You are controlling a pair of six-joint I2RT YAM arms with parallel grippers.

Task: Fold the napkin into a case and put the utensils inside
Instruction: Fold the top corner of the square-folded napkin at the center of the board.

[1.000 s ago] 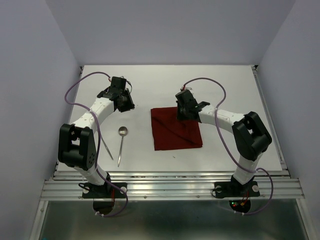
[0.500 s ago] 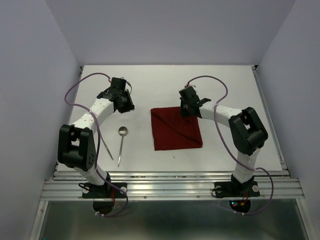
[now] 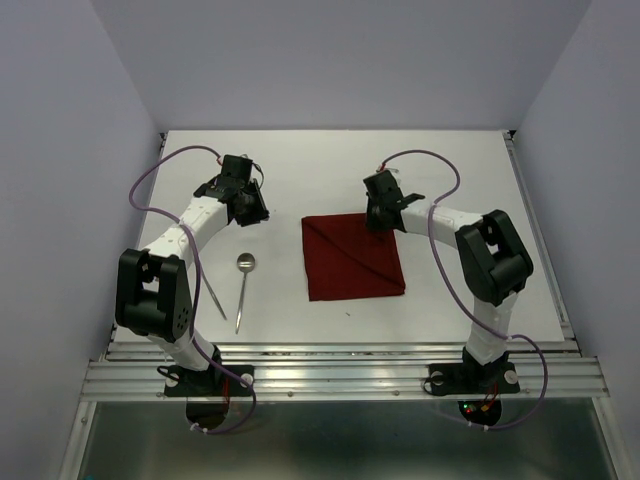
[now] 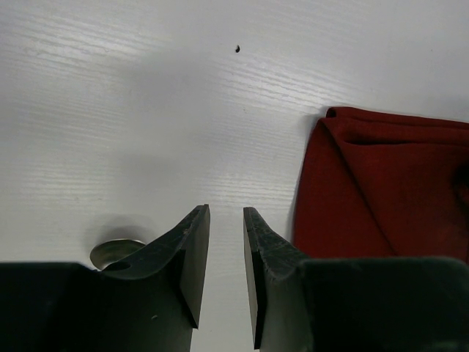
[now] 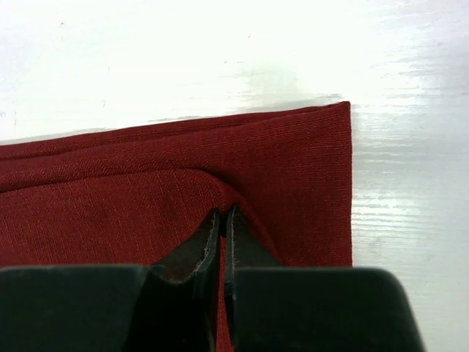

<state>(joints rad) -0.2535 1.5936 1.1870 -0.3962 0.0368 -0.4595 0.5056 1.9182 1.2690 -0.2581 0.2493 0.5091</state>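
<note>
Item 1, the napkin (image 3: 352, 258): a dark red cloth lying on the white surface (image 3: 450, 170), folded to a rough square. A diagonal crease runs from its far left corner toward its near right corner. It is not yet formed into a narrow case. The right wrist view shows layered folded edges along its far side (image 5: 146, 176).

Item 2, right gripper (image 3: 379, 220): positioned over the napkin's far right corner, tips down on the cloth. In the right wrist view (image 5: 222, 216) the jaws stand all but closed, with only a hairline slit between them. A ridge of cloth rises and curves up to the tips, so the jaws appear to pinch a small fold of the napkin. How much cloth sits between them cannot be confirmed from this angle.

Item 3, left gripper (image 3: 246, 206): well to the left of the napkin and level with its far edge. Its own wrist view (image 4: 226, 213) shows the jaws partly open, a clear gap between them and bare surface visible through it. They hold nothing. The napkin's left edge (image 4: 381, 191) appears to the right of the jaws in that view.

Item 4, the spoon (image 3: 242, 292): lying on the surface left of the napkin, apart from it, bowl toward the far side and handle toward the near edge. Its bowl shows partly behind one finger in the left wrist view (image 4: 113, 253).

Item 5, the thin straight piece (image 3: 214, 297): lying further left of the napkin, just beyond the spoon and angled slightly against it. Its far end is hidden by the left arm.
</note>
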